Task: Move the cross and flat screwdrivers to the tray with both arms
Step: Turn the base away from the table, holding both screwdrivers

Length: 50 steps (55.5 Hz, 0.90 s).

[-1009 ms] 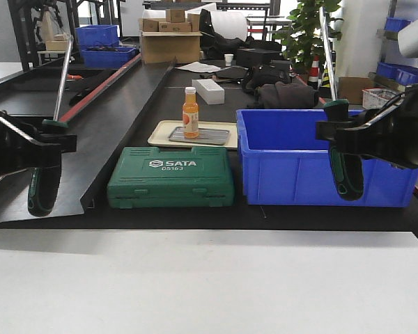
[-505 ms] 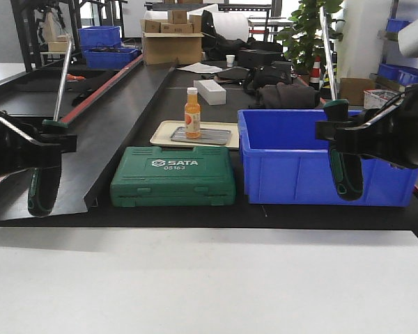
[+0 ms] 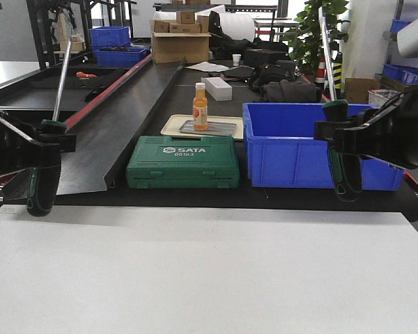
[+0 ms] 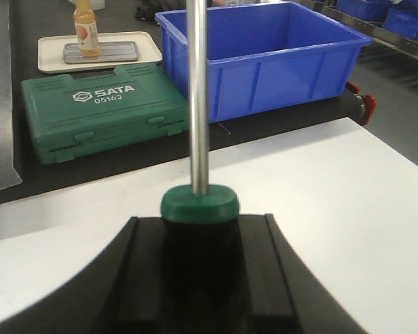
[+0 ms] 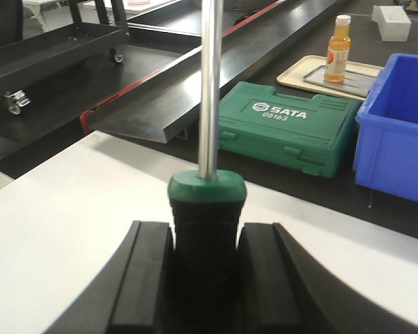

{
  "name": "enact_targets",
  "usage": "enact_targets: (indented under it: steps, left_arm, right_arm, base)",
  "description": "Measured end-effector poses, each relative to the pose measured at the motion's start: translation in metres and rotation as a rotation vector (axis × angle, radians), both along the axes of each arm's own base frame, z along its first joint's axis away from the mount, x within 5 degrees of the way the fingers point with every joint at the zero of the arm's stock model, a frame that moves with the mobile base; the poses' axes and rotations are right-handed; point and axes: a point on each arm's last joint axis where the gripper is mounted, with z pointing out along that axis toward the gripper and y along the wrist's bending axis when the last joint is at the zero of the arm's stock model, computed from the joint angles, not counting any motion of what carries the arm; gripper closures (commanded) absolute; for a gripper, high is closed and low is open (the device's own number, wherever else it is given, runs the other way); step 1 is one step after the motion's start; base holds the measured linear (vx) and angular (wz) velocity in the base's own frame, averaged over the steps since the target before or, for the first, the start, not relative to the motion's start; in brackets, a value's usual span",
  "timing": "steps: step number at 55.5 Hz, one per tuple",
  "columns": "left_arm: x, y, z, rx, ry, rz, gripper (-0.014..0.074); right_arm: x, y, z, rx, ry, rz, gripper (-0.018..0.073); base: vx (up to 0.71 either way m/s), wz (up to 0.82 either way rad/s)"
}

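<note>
**Bench farther off, a screwdriver gripped in each pincer**

Since a second ago the long black bench and its load have drawn away from me in the front view. More of the flat white table fills the foreground. The green plastic SATA tool case and the deep blue plastic bin look smaller and higher. My pincers and what they grip sit where they did in that view.

My left pincer is closed on the left screwdriver, a long tool with a thick black-and-green handle and a thin silver steel shaft. From the wrist, my black fingers press both sides of the handle, with its green collar just above them. The handle hangs below the jaws near the table's far left edge, and the shaft rises leaning a little to the right.

My right pincer is clamped the same way on the matching right screwdriver. Its handle hangs in front of the bin and its shaft points up.

The wide, shallow silver-grey metal tray lies in a cream-coloured tray behind the case, mid-bench. It is well apart from both screwdrivers. A white-capped bottle of orange liquid stands on it.
</note>
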Motion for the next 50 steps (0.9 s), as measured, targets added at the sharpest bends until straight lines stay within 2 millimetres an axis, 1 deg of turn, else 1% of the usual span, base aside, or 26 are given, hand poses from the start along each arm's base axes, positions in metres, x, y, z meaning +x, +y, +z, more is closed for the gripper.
enact_targets:
  steps: [13,26,37,50]
  left_arm:
    - [0.0,0.0,0.0,0.0,0.0,0.0,0.0594]
    - [0.0001,0.0001,0.0001,0.0,-0.001,0.001,0.0594]
    - [0.0,0.0,-0.0001,0.001,0.001,-0.001,0.0594]
    - [-0.0003,-0.0002,-0.0006,0.003,0.006,-0.004,0.0594]
  right_arm:
    - [0.0,0.0,0.0,0.0,0.0,0.0,0.0566]
    - [-0.0003,0.0003,-0.0004,-0.001,0.005,0.004,0.0566]
    - [-0.0003,0.0003,-0.0004,-0.001,0.005,0.004,0.0566]
    - [-0.0003,0.0003,-0.0004,-0.001,0.005,0.004,0.0566]
  base:
    - [-0.29,-0.1]
    - [-0.3,-0.25]
    - [-0.26,-0.47]
    - [-0.2,-0.69]
